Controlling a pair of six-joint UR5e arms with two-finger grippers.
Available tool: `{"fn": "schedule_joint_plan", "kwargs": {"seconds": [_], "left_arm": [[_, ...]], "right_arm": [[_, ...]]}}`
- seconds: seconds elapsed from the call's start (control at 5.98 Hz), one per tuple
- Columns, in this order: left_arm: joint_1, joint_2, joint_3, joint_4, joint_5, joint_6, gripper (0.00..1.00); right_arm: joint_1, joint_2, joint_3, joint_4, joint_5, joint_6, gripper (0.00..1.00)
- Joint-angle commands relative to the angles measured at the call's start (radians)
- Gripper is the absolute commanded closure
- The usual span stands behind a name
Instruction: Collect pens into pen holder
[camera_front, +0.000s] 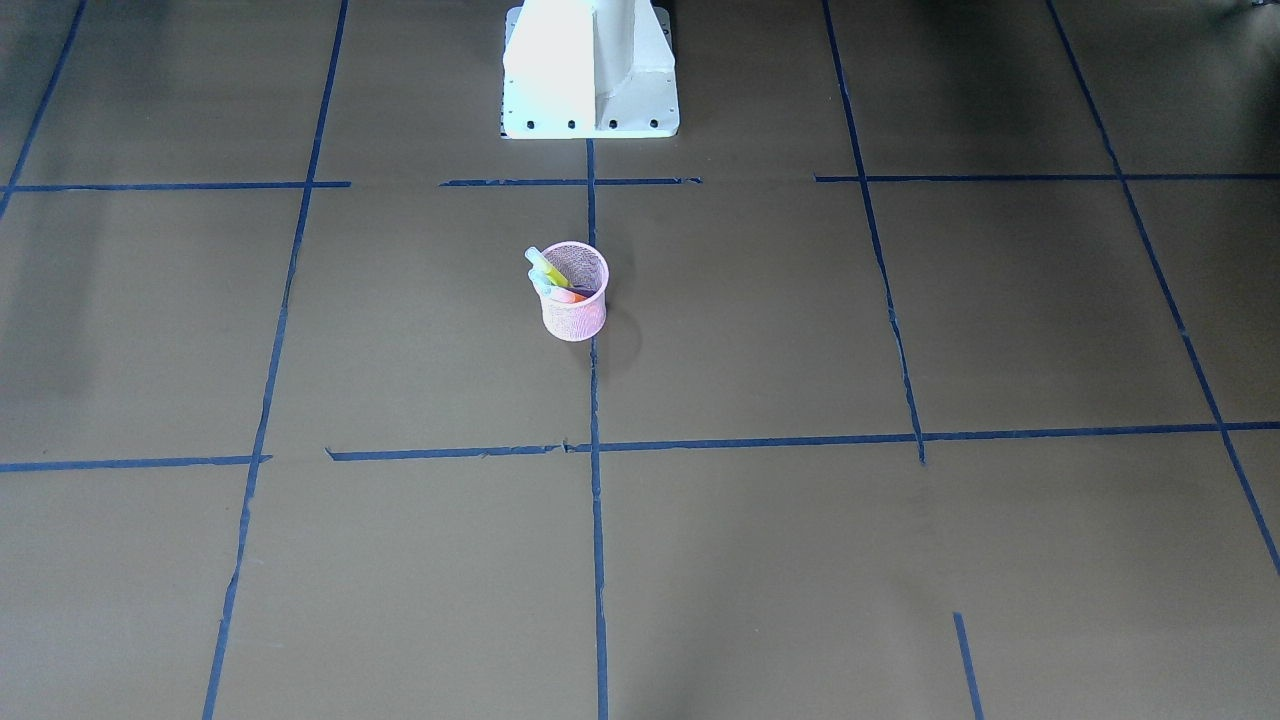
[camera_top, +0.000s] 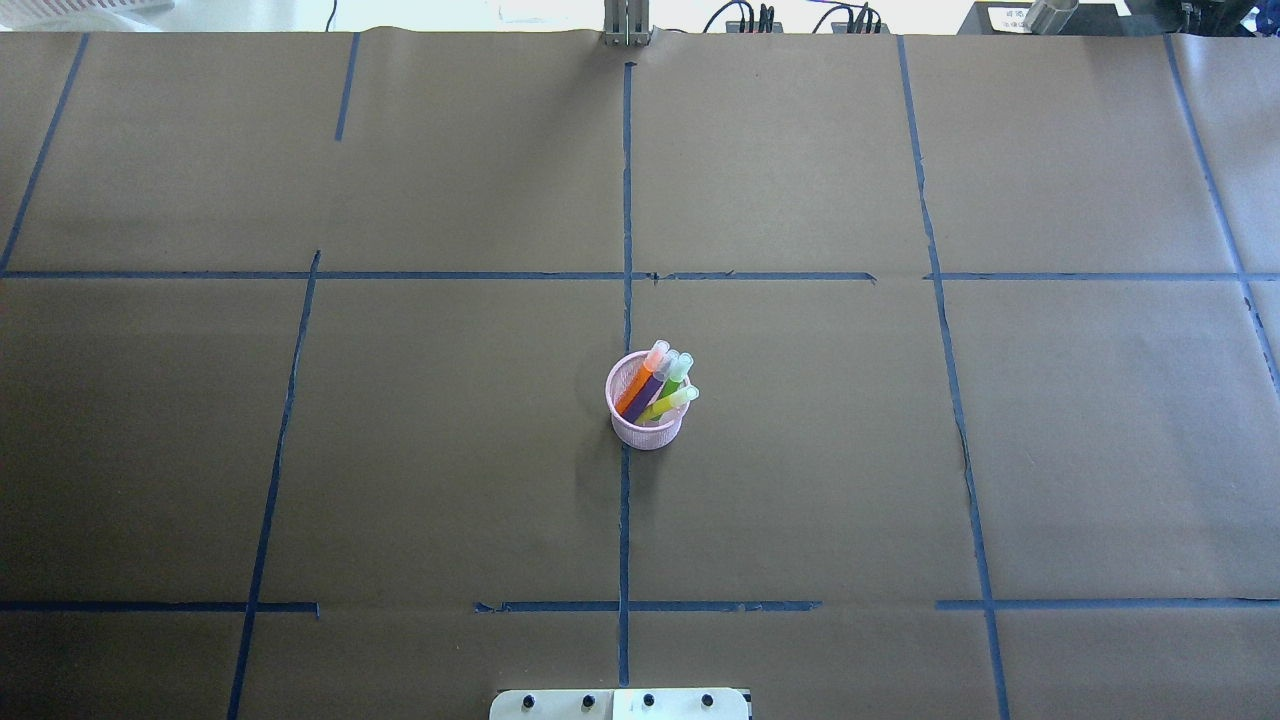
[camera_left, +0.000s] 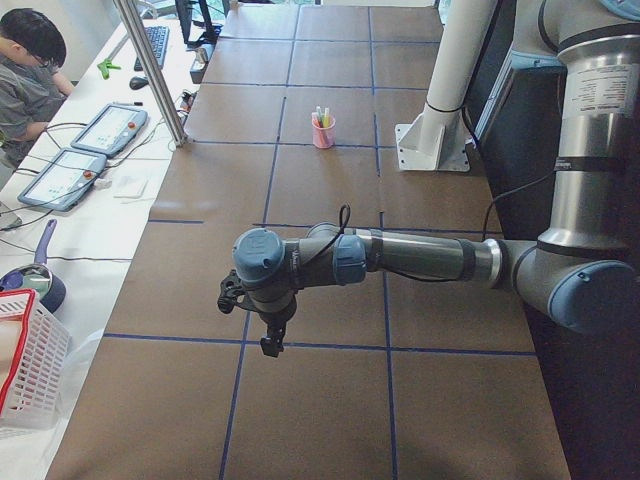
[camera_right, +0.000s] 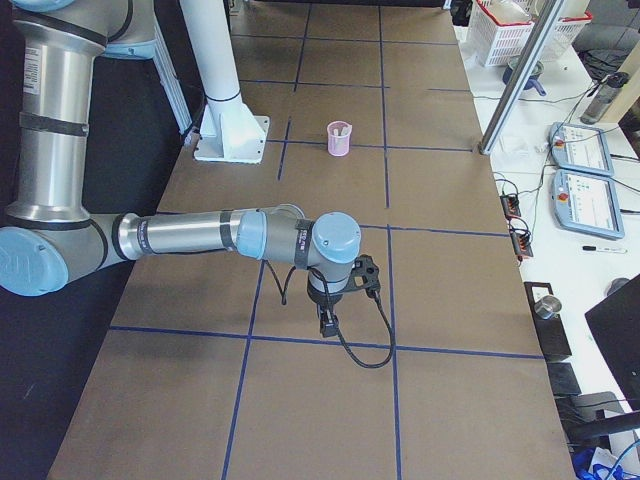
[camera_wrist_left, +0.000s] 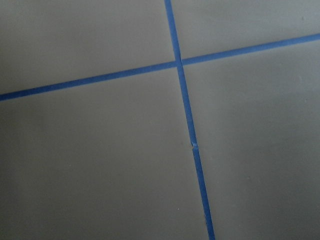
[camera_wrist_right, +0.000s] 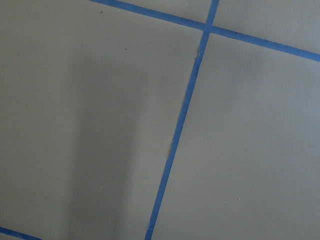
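Pens (camera_top: 657, 384) leaning together, inside pen holder (camera_top: 647, 435)

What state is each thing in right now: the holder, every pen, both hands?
pen holder: upright, four pens inside.
orange pen: in the holder, leaning, cap end above the rim.
purple pen: in the holder, leaning, cap end up.
green pen: in the holder, leaning, cap end up.
yellow pen: in the holder, leaning lowest.
left hand: far from the holder; open or shut, cannot tell.
right hand: far from the holder; cannot tell.
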Motion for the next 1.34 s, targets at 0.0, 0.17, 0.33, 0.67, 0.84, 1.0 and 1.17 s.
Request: {"fn": "schedule_joint_plan", "kwargs": {"seconds": [0.0,0.17,0.33,0.67,0.84,1.0,1.17], "left_arm": [[0.0,0.011,-0.03,-0.018,0.007,-0.002,0.0],[0.004,0.013,-0.035,-0.02,0.006,-0.001,0.0],[0.004,0.014,-0.032,-0.02,0.006,0.003,0.0],[0.006,0.016,-0.017,-0.018,0.006,0.002,0.0],[0.006,0.016,-0.017,-0.018,0.008,0.002,0.0],[0.006,0.016,-0.017,-0.017,0.006,0.002,0.0],[0.004,0.02,-0.017,-0.015,0.008,0.002,0.0]], "right_arm": [[0.001,-0.004,-0.014,0.0,0.003,-0.001,0.0],[0.001,-0.005,-0.014,0.0,0.006,-0.001,0.0],[0.001,-0.01,-0.014,0.0,0.012,-0.001,0.0],[0.001,-0.012,-0.014,0.0,0.012,-0.003,0.0],[0.001,-0.016,-0.014,0.0,0.012,-0.003,0.0],[0.001,-0.016,-0.014,0.0,0.015,-0.003,0.0],[0.001,-0.016,-0.014,0.0,0.024,-0.003,0.0]]}}
